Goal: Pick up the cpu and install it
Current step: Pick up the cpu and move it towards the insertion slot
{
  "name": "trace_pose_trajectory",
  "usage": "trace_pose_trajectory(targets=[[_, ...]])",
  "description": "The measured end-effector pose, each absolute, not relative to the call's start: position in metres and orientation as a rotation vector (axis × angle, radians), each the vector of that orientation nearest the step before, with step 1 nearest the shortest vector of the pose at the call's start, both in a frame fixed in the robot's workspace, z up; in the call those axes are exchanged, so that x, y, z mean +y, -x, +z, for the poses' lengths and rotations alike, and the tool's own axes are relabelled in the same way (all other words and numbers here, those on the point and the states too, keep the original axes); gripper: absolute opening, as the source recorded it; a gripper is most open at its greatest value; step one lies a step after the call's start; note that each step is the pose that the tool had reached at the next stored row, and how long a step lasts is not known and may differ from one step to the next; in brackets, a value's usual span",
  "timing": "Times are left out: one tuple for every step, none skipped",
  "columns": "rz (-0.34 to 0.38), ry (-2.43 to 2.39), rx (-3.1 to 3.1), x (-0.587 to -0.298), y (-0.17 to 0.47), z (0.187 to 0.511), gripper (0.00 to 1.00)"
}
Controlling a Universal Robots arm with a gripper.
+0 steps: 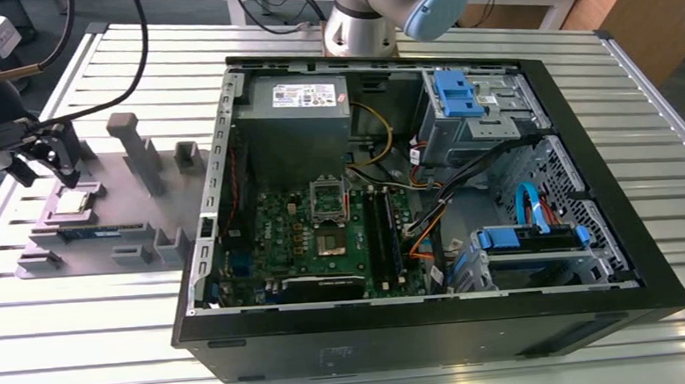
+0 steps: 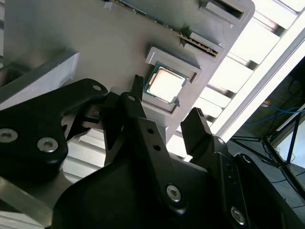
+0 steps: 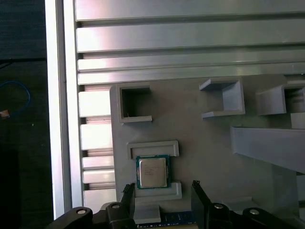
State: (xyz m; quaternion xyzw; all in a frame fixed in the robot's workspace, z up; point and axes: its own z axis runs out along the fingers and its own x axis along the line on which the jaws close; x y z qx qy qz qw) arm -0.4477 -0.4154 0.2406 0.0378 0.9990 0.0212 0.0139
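Exterior view: I have the gripper (image 1: 43, 175) over the grey fixture plate (image 1: 113, 182) on the slatted metal table (image 1: 81, 346). The open black computer case (image 1: 432, 332) lies well apart from the fingers, toward the exterior view's right. Inside that case, the grey power-supply box (image 1: 297, 115) is nearer to the fingertips than the green board (image 1: 321, 237) with its square metal-framed socket (image 1: 328, 197). The arm (image 1: 392, 13) rises beyond the case. In both wrist views the gripper (image 2: 167, 107) (image 3: 162, 190) has its two dark fingers (image 2: 138, 95) (image 3: 198, 191) spread wide and holding nothing, the gap between them broader than the chip. The cpu (image 1: 76, 202) (image 2: 165, 85) (image 3: 152, 171), silvery top up, sits flat in its shallow recess in the plate. It is just beyond the fingertips and centred on the gap between them, with neither finger touching it. A long thin memory stick (image 1: 92, 231) (image 3: 178, 218) lies on edge in a slot of the same plate, just beside the cpu and close under the fingers in the first wrist view. Several bare grey brackets of the plate stand near the fingers.
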Motion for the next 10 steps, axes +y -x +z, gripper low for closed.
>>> trace_pose_trajectory(targets=[[0.066,-0.118,3.111,-0.415,0.448,0.24,0.59],[0.067,-0.118,3.11,-0.415,0.448,0.24,0.59],[0.068,-0.118,3.11,-0.415,0.448,0.239,0.59],[0.068,-0.118,3.111,-0.415,0.448,0.237,0.59],[0.069,-0.118,3.111,-0.415,0.448,0.236,0.59],[0.07,-0.118,3.111,-0.415,0.448,0.234,0.59],[0.071,-0.118,3.111,-0.415,0.448,0.232,0.59],[0.071,-0.118,3.111,-0.415,0.448,0.23,0.59],[0.071,-0.118,3.111,-0.415,0.448,0.228,0.59],[0.071,-0.118,3.111,-0.415,0.448,0.227,0.59]])
